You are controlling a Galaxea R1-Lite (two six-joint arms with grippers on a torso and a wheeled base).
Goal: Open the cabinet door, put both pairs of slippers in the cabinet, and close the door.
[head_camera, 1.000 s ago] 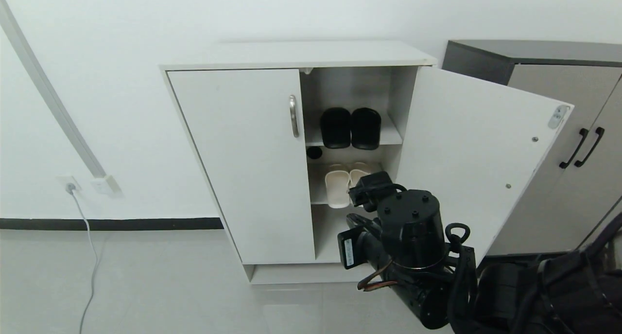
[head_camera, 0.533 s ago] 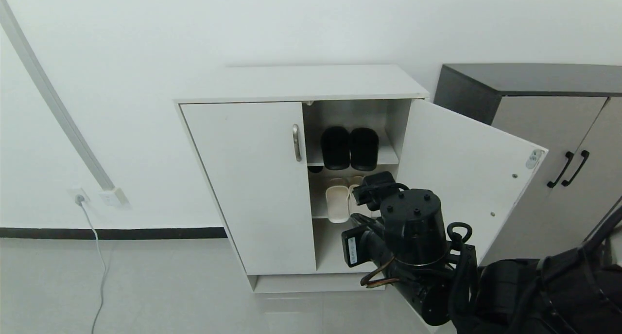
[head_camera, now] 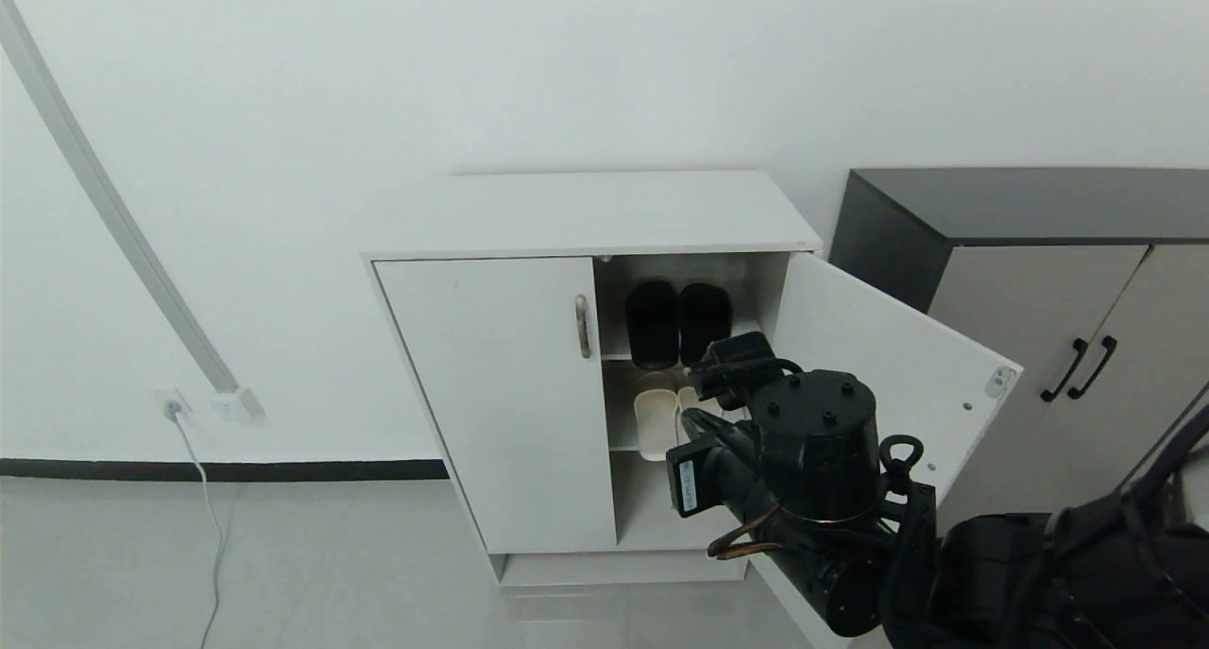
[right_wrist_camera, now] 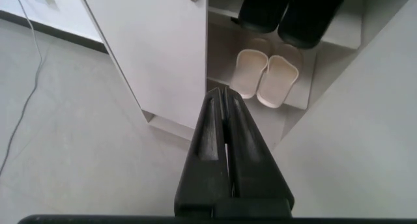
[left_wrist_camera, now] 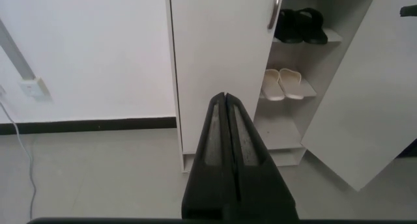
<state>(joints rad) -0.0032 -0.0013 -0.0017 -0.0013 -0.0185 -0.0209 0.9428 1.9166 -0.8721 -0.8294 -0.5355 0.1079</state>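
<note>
Inside — both slipper pairs [head_camera: 678,326], door [head_camera: 893,347] ajar.

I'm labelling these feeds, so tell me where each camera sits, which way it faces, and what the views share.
Head view: on the robot's head, facing forward and down at the white cabinet; the right arm shows at lower right.
Left wrist view: on the left wrist, facing the cabinet; the left gripper, fingers together, in the foreground.
Right wrist view: on the right wrist, angled down at the cream slippers; the right gripper, fingers together.
Shared: all three show the black slippers shelved above the cream pair.
</note>
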